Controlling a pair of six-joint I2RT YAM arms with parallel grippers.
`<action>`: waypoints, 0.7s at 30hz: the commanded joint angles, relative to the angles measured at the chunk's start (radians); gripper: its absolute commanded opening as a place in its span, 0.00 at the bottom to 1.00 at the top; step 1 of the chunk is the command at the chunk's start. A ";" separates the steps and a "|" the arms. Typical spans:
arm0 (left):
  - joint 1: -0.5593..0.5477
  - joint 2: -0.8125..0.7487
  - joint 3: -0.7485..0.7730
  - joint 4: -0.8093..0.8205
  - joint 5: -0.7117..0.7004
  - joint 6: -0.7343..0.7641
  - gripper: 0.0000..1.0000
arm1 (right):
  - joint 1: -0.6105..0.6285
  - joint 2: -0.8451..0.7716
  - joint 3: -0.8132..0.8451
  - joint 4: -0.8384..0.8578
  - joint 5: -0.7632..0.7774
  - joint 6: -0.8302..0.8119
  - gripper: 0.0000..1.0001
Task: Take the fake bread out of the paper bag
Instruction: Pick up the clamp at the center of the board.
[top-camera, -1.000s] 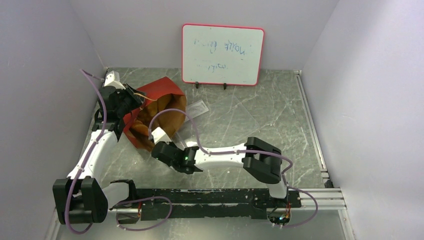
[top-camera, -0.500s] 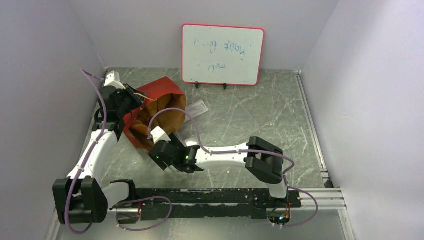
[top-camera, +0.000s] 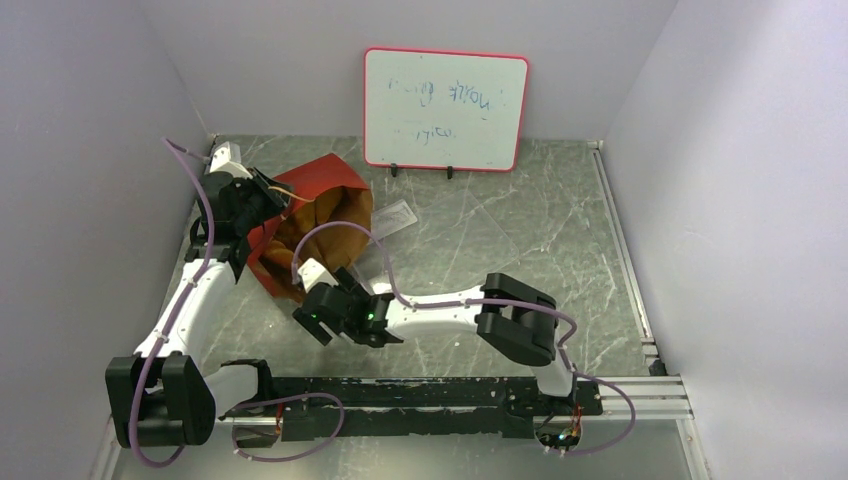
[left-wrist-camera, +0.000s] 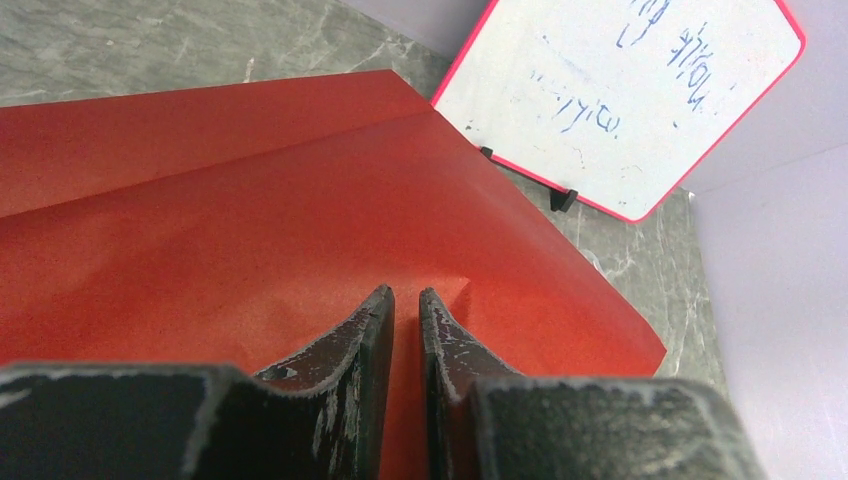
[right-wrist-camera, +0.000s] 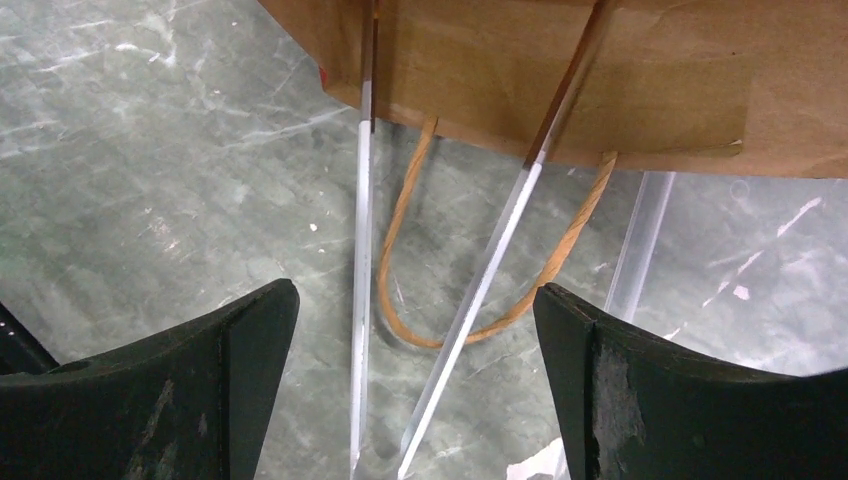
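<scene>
The paper bag (top-camera: 322, 186), red outside and brown inside, lies on its side at the left of the table, mouth toward my right arm. My left gripper (top-camera: 268, 192) is at its far end. In the left wrist view it (left-wrist-camera: 405, 293) is shut on a fold of the bag's red paper (left-wrist-camera: 250, 220). My right gripper (top-camera: 312, 322) hangs just in front of the mouth. It (right-wrist-camera: 415, 290) stands wide open, holding nothing, above the bag's brown rim (right-wrist-camera: 560, 70) and a loop handle (right-wrist-camera: 440, 343). The fake bread is out of view.
Clear plastic edges (right-wrist-camera: 362, 250) of a tray run out of the bag's mouth, between my right fingers. More clear plastic (top-camera: 400, 215) shows to the right of the bag. A whiteboard (top-camera: 445, 110) stands at the back wall. Walls close in on both sides.
My right gripper has opened from shut to wide. It has also slid a little left and toward the near edge. The left gripper and the bag have stayed put.
</scene>
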 joint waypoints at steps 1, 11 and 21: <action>-0.009 0.008 0.019 0.022 -0.027 0.010 0.10 | -0.024 0.022 -0.021 0.071 -0.020 -0.010 0.89; -0.014 0.014 0.021 0.022 -0.029 0.012 0.10 | -0.058 0.072 -0.024 0.123 -0.095 -0.027 0.88; -0.023 0.023 0.014 0.030 -0.034 0.010 0.10 | -0.060 0.088 -0.034 0.152 -0.090 -0.027 0.75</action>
